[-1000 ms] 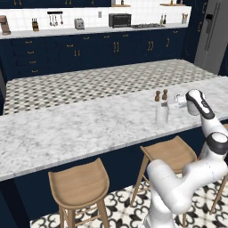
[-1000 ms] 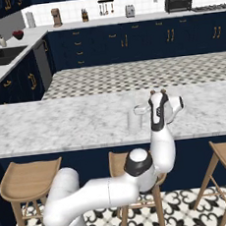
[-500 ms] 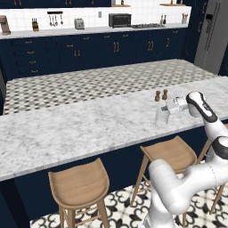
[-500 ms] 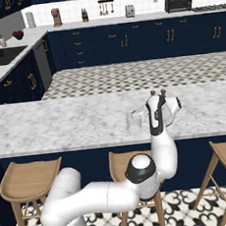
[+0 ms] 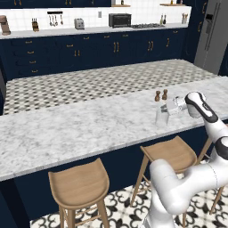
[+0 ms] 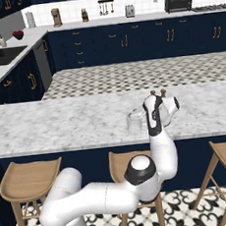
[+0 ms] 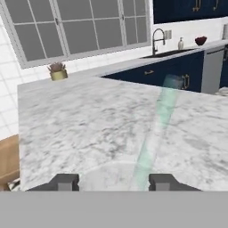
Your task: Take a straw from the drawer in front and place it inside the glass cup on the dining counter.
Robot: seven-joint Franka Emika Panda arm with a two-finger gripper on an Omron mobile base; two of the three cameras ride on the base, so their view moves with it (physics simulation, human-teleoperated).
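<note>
Since a second ago our wrist has crept a little down and to the left, toward the glass cup, and the fingers have parted. We see them in the hand view, two dark tips standing apart, the gripper (image 7: 114, 181) open with the straw (image 7: 158, 129) rising between them but touching neither that we can make out. It shows as a pale green-blue, see-through streak slanting up and away from the tips over the marble.

From the left base view our arm climbs from the lower right, bends at the elbow and reaches leftward, hand level with the cup's rim, the gripper (image 5: 168, 107) right at the glass cup (image 5: 162, 116). From the right base view the forearm stands nearly upright, wrist folded over, hand just beside the glass cup (image 6: 135, 121) on its right. The cup stands upright on the counter near the stool-side edge. We cannot tell from the base views whether the straw sits inside it; the curved pale rim near the tips in the hand view is too faint to settle it.

Counting: one cup, one straw, two small brown shakers (image 5: 160, 95) just behind the cup, three wooden stools (image 6: 28, 175) in the right base view.
</note>
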